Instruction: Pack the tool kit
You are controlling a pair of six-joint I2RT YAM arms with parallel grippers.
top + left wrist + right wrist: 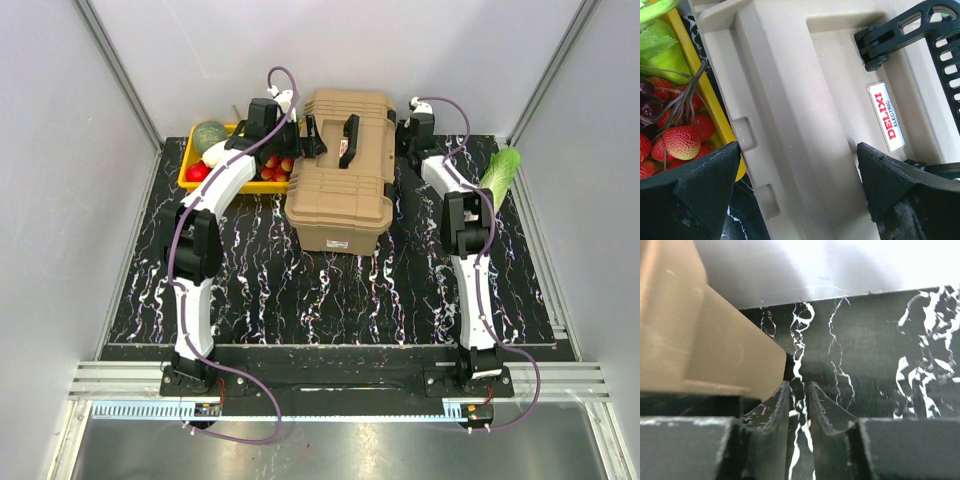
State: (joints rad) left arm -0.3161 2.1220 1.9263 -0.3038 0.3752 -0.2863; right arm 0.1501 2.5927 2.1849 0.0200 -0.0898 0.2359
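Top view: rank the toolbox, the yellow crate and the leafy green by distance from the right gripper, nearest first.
1. Tan toolbox: just to the left of the right gripper, at its back corner.
2. Leafy green: out to the gripper's right, near the mat's edge.
3. Yellow crate: farthest, beyond the toolbox on the left side.

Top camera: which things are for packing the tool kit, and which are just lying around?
For the job: tan toolbox, its black handle.
Lying about: yellow crate, strawberries, round green vegetable, lettuce leaf.
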